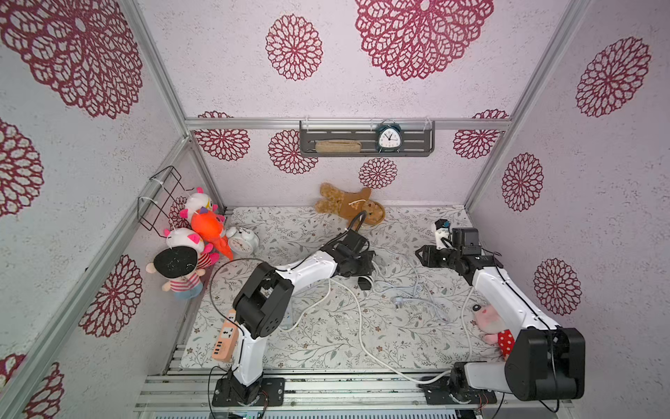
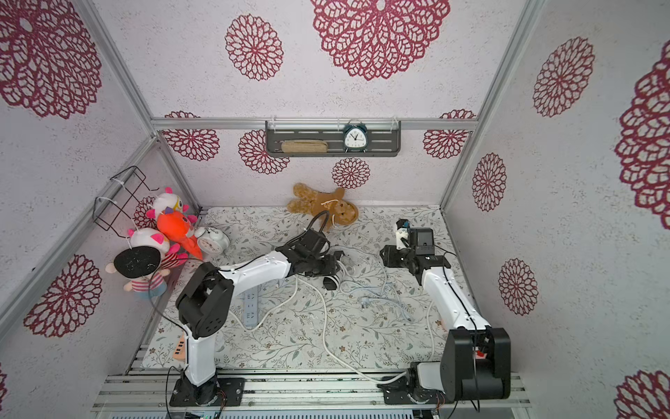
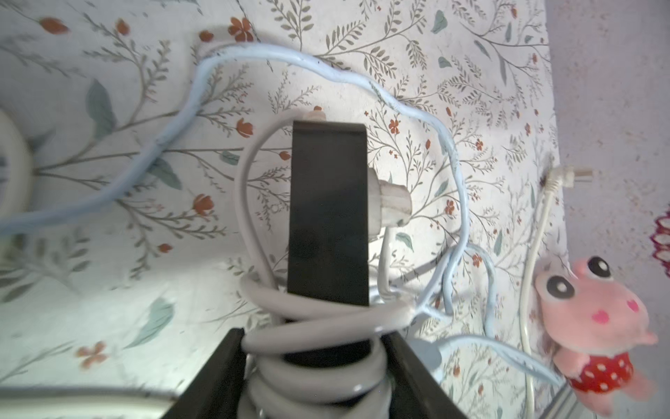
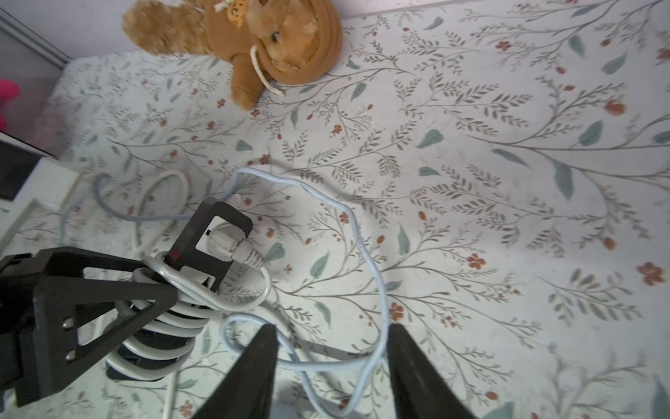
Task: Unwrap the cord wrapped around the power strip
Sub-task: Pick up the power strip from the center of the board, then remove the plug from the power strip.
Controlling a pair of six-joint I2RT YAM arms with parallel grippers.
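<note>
Both top views: power strip (image 1: pixel 364 283) mid-table; right gripper (image 1: pixel 420 254) near, not touching.
Left wrist: left gripper (image 3: pixel 319 366) clamped across strip and cord (image 3: pixel 326 326) coils. Likely hazard: pinned coils cannot slide off.
Right wrist: right jaws apart, empty, above blue cable (image 4: pixel 377 275). Likely hazards: wrong cable grabbed; plug (image 4: pixel 235 246) seated in strip, so pull tightens loop.

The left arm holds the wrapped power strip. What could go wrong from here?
1. The left jaws clamp the power strip over its grey cord coils, so pinned turns may not slide off.
2. A plug sits in the strip's socket; pulling may yank the strip loose.
3. A pale blue cable loops beneath the open right jaws, which might grab it by mistake.
</note>
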